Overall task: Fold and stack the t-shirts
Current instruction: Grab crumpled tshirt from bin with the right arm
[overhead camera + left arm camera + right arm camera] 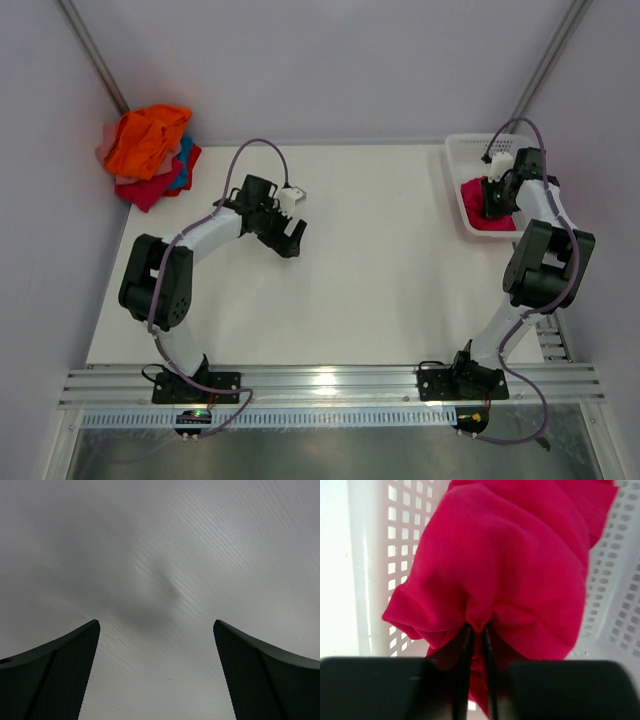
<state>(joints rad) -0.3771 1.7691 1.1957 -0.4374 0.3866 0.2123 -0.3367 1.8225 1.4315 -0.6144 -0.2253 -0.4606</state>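
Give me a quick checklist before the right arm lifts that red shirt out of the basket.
1. The right gripper is shut on the red shirt: ok, a fold is pinched.
2. The shirt is free of the basket mesh: cannot tell, underside hidden.
3. The left gripper is open and empty: ok.
4. It is well apart from the basket: ok.
5. The shirt pile is out of the way: ok, far left corner.
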